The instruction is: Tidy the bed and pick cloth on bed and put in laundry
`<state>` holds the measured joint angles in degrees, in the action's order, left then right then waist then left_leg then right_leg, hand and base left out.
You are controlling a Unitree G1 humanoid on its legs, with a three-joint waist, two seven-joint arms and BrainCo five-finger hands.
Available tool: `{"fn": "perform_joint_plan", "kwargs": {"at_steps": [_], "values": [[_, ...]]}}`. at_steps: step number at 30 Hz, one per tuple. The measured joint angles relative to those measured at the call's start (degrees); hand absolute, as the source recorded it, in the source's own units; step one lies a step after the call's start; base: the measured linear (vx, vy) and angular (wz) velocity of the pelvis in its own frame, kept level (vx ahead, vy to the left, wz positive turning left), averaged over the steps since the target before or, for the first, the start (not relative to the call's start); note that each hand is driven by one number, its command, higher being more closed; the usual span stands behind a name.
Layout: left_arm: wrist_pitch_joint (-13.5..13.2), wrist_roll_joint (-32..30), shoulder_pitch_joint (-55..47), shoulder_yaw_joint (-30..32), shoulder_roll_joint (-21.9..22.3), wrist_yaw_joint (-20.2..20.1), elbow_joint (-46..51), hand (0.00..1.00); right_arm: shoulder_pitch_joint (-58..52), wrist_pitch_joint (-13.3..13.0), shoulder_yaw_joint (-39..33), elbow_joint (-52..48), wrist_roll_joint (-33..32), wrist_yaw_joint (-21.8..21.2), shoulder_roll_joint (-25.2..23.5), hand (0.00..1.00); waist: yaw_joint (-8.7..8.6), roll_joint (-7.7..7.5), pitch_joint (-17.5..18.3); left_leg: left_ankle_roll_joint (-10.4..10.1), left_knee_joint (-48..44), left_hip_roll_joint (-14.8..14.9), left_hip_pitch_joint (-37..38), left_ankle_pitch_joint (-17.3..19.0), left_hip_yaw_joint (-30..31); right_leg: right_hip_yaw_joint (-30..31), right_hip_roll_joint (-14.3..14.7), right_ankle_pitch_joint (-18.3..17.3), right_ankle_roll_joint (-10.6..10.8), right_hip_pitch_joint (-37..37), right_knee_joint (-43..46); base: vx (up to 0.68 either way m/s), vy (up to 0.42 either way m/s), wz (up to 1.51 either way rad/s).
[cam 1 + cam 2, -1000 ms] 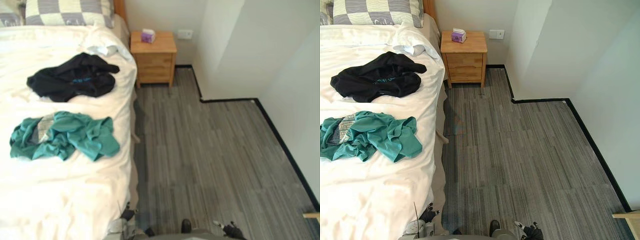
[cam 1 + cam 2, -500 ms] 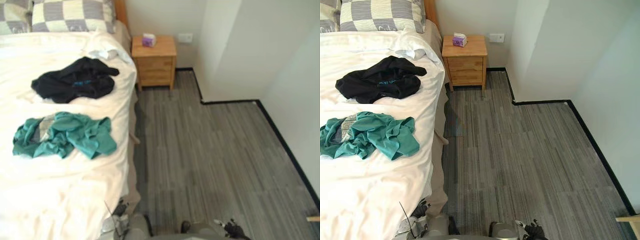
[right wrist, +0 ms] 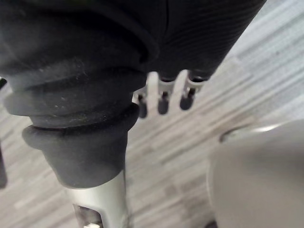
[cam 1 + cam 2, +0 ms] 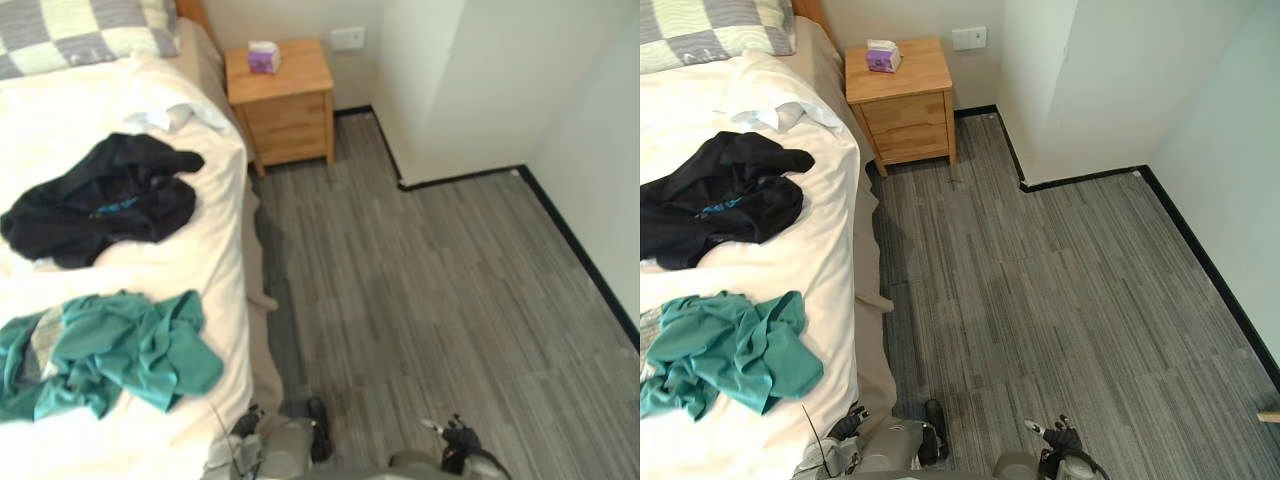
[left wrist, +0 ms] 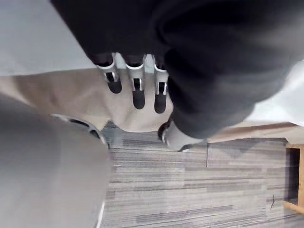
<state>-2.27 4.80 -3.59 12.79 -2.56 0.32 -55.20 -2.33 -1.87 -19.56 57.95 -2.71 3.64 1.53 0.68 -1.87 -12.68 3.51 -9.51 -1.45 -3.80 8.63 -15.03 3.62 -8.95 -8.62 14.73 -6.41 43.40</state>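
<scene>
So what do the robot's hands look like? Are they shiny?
A bit shiny, yes. The left hand and the right hand look alike: slim silver fingers in a row, each ending in a dark rounded tip. The back of each hand and the wrist sit under a black rubbery cover. On the right one it bulges in thick ribs like an accordion, with silver-grey metal beyond it.
</scene>
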Motion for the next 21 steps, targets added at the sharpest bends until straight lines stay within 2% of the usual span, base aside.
{"fn": "perform_joint_plan", "kwargs": {"at_steps": [1,3,4,5,6,7,8,9,10,11,12,13,14,15,16,17,18,19,20,21], "values": [[0.51,-0.65,-0.15,-1.74,-0.80,0.79,-0.45,0.00,-0.65,-0.05,-0.02,-0.54,0.10,0.03,0.03,0.00,-1.33,-0.39,-0.31,0.85,1.30,-0.63,4.08,0.85,2.07,-2.15,-1.62,5.28,-0.91,-2.41,9.66,0.47,-0.039,0.85],[0.73,-1.02,0.21,-2.73,-0.77,1.86,-0.71,0.00,-0.98,0.02,-0.16,-0.53,0.08,0.06,0.22,0.00,-1.50,-0.49,-0.90,1.19,1.45,-0.43,8.60,2.81,4.43,-6.33,-3.10,1.89,-4.35,-4.12,15.91,0.46,-0.105,0.69],[0.68,-2.05,0.28,-4.07,-0.97,2.65,-1.27,0.00,-1.06,-0.04,-0.08,-0.58,0.06,0.00,0.66,0.00,-1.67,-0.02,-0.95,0.11,1.54,1.13,12.18,3.91,5.57,-10.48,-3.21,-3.55,-7.78,-5.98,14.75,0.42,-0.160,0.53],[0.66,-2.75,0.37,-4.38,-0.96,2.87,-1.49,0.00,-0.93,-0.08,0.09,-0.70,0.06,0.02,1.05,0.00,-2.05,0.58,-1.09,-0.27,1.87,2.34,13.77,4.54,6.28,-12.38,-2.68,-5.29,-8.83,-7.11,11.93,0.51,-0.237,0.61],[0.62,-3.37,0.13,-4.58,-0.86,3.14,-1.57,0.00,-0.76,-0.15,0.33,-1.06,0.02,0.03,1.54,0.00,-2.88,1.85,-1.00,-0.99,2.61,4.48,15.27,5.03,7.17,-14.51,-0.89,-6.33,-10.13,-9.19,5.64,0.36,-0.195,0.43],[0.61,-3.40,0.08,-4.92,-0.76,3.38,-1.62,0.00,-0.67,-0.22,0.36,-1.19,0.02,0.07,1.72,0.00,-3.21,2.37,-1.06,-1.10,3.02,5.51,15.96,5.08,7.47,-14.78,0.36,-6.19,-10.45,-10.38,1.02,0.45,-0.280,0.53],[0.41,-3.50,0.35,-5.68,-0.74,3.54,-1.57,0.00,-0.88,-0.33,0.38,-1.31,-0.03,0.14,1.87,0.00,-3.70,2.69,-1.06,-1.12,3.54,7.10,16.76,5.08,8.50,-13.74,2.23,-3.95,-10.43,-12.73,-11.24,0.48,-0.345,0.65],[0.22,-4.05,0.65,-5.90,-0.92,3.54,-1.58,0.00,-0.96,-0.19,0.46,-1.25,-0.07,0.22,1.75,0.00,-4.12,2.49,-0.99,-1.47,3.85,7.84,17.31,5.28,9.73,-11.18,2.82,0.95,-10.04,-13.48,-23.11,0.61,-0.481,0.96],[-0.27,-4.69,0.77,-5.90,-0.95,3.55,-1.57,0.00,-2.01,-0.16,0.43,-1.15,-0.12,0.32,1.43,0.00,-4.72,1.85,-0.73,-3.49,4.37,8.16,18.39,6.04,10.68,-8.78,2.72,6.81,-8.92,-13.29,-32.27,0.54,-0.447,0.95],[-0.45,-5.31,0.78,-5.87,-0.81,3.57,-1.69,0.00,-2.51,-0.17,0.17,-0.89,-0.36,0.43,1.39,0.00,-5.08,2.31,-0.82,-5.22,5.36,8.96,20.40,6.85,11.75,-8.62,3.29,14.33,-10.10,-12.59,-32.08,0.56,-0.432,0.48],[-0.64,-5.74,1.05,-5.74,0.51,3.42,-2.66,0.00,-1.61,-0.08,-0.16,-0.31,-0.71,0.46,2.68,0.00,-4.23,4.93,-0.86,-6.00,5.25,11.15,21.11,6.34,11.70,-8.73,5.53,11.37,-11.64,-13.82,-28.27,0.51,-0.386,-0.07],[-0.85,-5.96,1.02,-5.38,0.99,3.50,-3.51,0.00,-0.85,-0.23,-0.15,-0.31,-0.73,0.53,2.76,0.00,-4.02,5.27,-0.95,-7.36,3.82,11.61,20.97,4.29,12.06,-8.50,6.26,8.40,-12.91,-14.66,-24.68,0.48,-0.371,-0.33],[-0.82,-6.09,0.98,-5.17,1.13,3.51,-4.05,0.00,-0.66,-0.27,-0.15,-0.36,-0.73,0.50,2.57,0.00,-4.02,5.30,-0.94,-8.22,2.24,11.82,20.86,3.26,12.38,-8.50,6.49,7.22,-13.08,-14.61,-23.11,0.47,-0.383,-0.17],[-0.85,-6.19,0.43,-3.80,2.02,3.48,-4.13,0.00,-0.66,-0.35,-0.40,-0.39,-0.78,0.48,2.56,0.00,-4.20,5.66,-0.95,-10.68,-4.65,12.82,19.59,1.24,13.74,-8.83,7.45,4.18,-14.14,-12.53,-21.53,0.58,-0.436,0.06],[-1.15,-6.03,0.02,-0.66,3.18,3.50,-3.67,0.00,-1.25,-0.19,-0.39,-0.51,-0.99,0.45,2.65,0.00,-4.28,6.07,-1.05,-12.83,-18.44,14.24,15.35,-3.08,16.34,-9.87,8.65,1.75,-15.09,-7.94,-22.25,0.49,-0.356,0.12],[-1.16,-6.01,0.01,-0.46,3.20,3.52,-3.59,0.00,-1.38,-0.19,-0.35,-0.59,-1.10,0.44,2.65,0.00,-4.27,6.20,-1.10,-13.14,-20.02,14.38,14.63,-3.99,16.66,-9.94,8.82,1.54,-15.25,-7.30,-22.47,0.47,-0.292,0.18],[-1.39,-5.86,-0.31,1.38,3.69,3.55,-2.65,0.00,-2.54,-0.24,0.26,-1.60,-1.23,0.46,2.75,0.00,-3.62,5.87,-1.48,-14.00,-33.98,15.31,8.95,-11.70,18.60,-10.05,10.11,0.12,-16.47,-2.54,-24.93,0.35,-0.154,0.05],[-1.49,-5.43,-0.48,1.90,3.94,3.56,-1.32,0.00,-3.03,-0.28,0.58,-2.12,-1.19,0.55,3.07,0.00,-2.60,6.36,-1.62,-13.59,-46.02,16.40,3.61,-10.23,18.19,-9.91,11.11,-0.31,-17.48,1.06,-27.24,0.43,-0.177,0.00],[-1.61,-5.12,-0.61,2.19,3.96,3.59,-0.81,0.00,-3.08,-0.28,0.90,-2.00,-1.19,0.71,3.19,0.00,-2.05,6.38,-1.75,-12.62,-50.51,16.76,1.03,-8.71,17.41,-9.84,11.37,-0.34,-18.02,3.07,-28.46,0.40,-0.133,-0.11],[-1.99,-4.26,-0.72,2.52,3.74,3.61,0.43,0.00,-3.07,-0.23,1.80,-1.31,-1.18,1.07,3.37,0.00,-1.19,5.84,-1.78,-10.21,-55.86,16.44,-3.58,-4.82,14.43,-9.45,11.19,-0.57,-18.29,7.36,-31.65,0.36,-0.114,-0.07]]}}
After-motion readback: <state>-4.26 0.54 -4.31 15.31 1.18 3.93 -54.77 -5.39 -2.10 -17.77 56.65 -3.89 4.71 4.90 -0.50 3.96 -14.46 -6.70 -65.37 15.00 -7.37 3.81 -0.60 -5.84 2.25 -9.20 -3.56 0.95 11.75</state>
